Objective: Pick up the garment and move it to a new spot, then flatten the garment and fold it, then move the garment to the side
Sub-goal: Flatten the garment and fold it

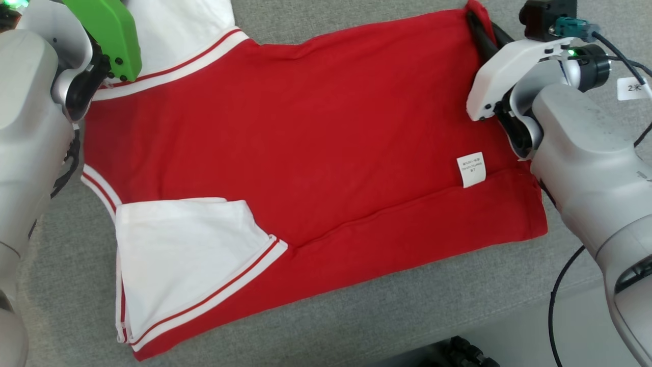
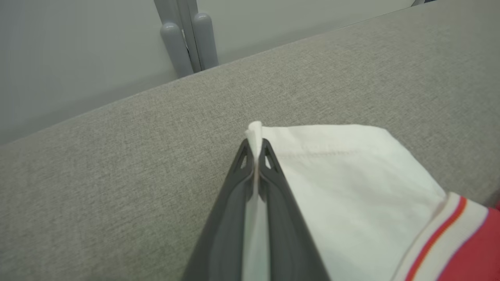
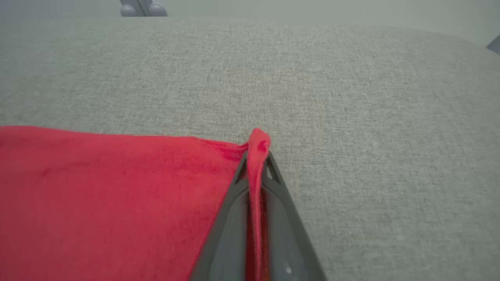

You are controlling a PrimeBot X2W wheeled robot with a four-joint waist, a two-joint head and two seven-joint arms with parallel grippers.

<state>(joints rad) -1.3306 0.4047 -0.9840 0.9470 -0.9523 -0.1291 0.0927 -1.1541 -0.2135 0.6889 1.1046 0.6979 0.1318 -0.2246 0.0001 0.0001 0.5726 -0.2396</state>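
**Q:** What lies on the bench?

**A:** A red garment, a short-sleeved shirt with white sleeves and red-and-white striped trim. It is spread flat on a bench covered in grey woven fabric. It lies sideways to the robot, with the sleeves toward the bench's left end and the hem toward its right end. Its near long side is close to the bench's front edge.

**Q:** How do the sleeves lie?

**A:** The near sleeve rests flat at the garment's front left corner, its striped cuff lying over the red body. The far sleeve reaches toward the bench's back edge, beside the left arm's green cover.

**Q:** Any other details on the cloth?

**A:** A small white care label sits on the red body near the hem. A shallow crease runs along the body, parallel to the front side.

**Q:** What are the grippers doing?

**A:** The left gripper is clenched on the edge of the far sleeve, and a fold of white cloth stands up between its dark fingertips. The right gripper is clenched on the garment's back right corner, at the hem, where a ridge of red cloth pokes up between its fingers. The two pinch points are well apart, one at each end of the garment's back side.

**Q:** And around them?

**A:** Grey bench fabric stretches beyond both grippers to the back edge. A black cable hangs by the right arm, past the bench's front right edge.
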